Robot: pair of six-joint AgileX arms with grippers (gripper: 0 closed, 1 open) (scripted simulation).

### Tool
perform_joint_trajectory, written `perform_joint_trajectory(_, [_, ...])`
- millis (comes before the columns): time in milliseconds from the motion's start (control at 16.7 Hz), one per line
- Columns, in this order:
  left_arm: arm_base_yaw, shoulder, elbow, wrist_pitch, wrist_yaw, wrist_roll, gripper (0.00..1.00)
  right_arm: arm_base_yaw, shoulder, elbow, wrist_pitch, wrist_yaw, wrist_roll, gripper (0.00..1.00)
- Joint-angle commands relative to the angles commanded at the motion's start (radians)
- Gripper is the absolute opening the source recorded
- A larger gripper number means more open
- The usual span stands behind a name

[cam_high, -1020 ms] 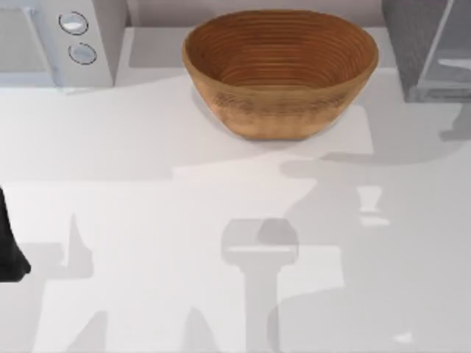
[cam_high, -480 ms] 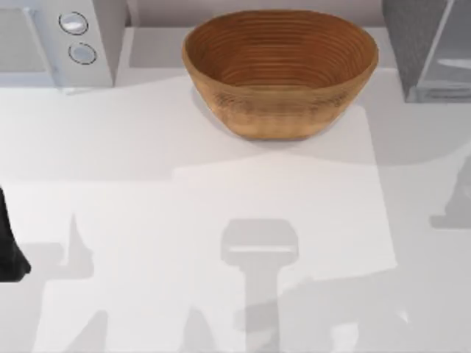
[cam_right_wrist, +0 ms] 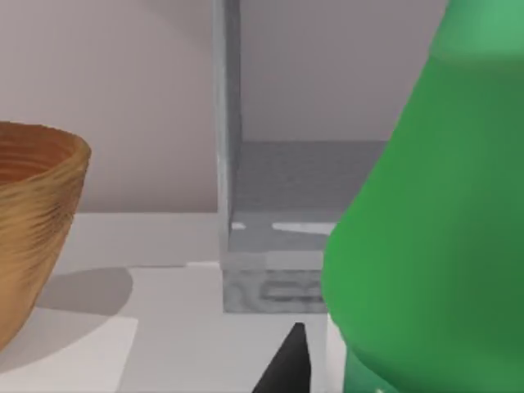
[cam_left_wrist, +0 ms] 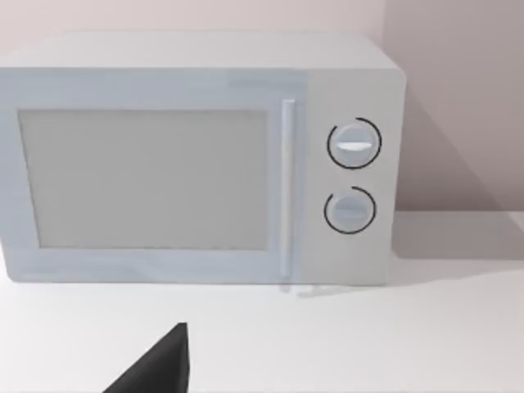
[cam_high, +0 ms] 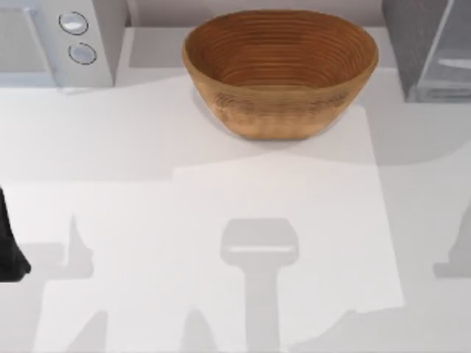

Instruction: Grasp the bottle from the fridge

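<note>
The green bottle (cam_right_wrist: pixel 426 213) hangs very close to the right wrist camera, outside the fridge (cam_right_wrist: pixel 270 246). My right gripper (cam_right_wrist: pixel 385 372) is shut on the bottle. One dark fingertip (cam_right_wrist: pixel 288 364) shows beside its lower body, and the other is hidden behind it. The fridge's open compartment behind the bottle is bare. In the top view the fridge (cam_high: pixel 412 51) stands at the back right with its front open. My left gripper (cam_high: pixel 9 250) is parked at the table's left edge.
A woven bowl (cam_high: pixel 280 70) sits at the back middle, and its rim (cam_right_wrist: pixel 41 139) is to the fridge's left. A light grey microwave (cam_high: pixel 59 40) with two dials (cam_left_wrist: pixel 354 176) stands at the back left. Arm shadows fall across the white tabletop (cam_high: pixel 221 191).
The right arm's shadow has slid from near the fridge toward the table's near right edge. The left arm, bowl and fridge have not moved.
</note>
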Motion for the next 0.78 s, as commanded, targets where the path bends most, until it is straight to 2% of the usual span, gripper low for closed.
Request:
perform_joint_trajectory(480, [0.0, 0.0, 0.0, 0.0, 0.0, 0.0, 1.0, 0.012, -0.012, -0.007, -0.003, 0.013, 0.001, 0.0])
perform_joint_trajectory(600, [0.0, 0.0, 0.0, 0.0, 0.0, 0.0, 1.0, 0.064, 0.037, 0.001, 0.047, 0.063, 0.0, 0.0])
perform_joint_trajectory(780, [0.0, 0.0, 0.0, 0.0, 0.0, 0.0, 1.0, 0.211, 0.189, 0.023, 0.181, 0.183, -0.003, 0.0])
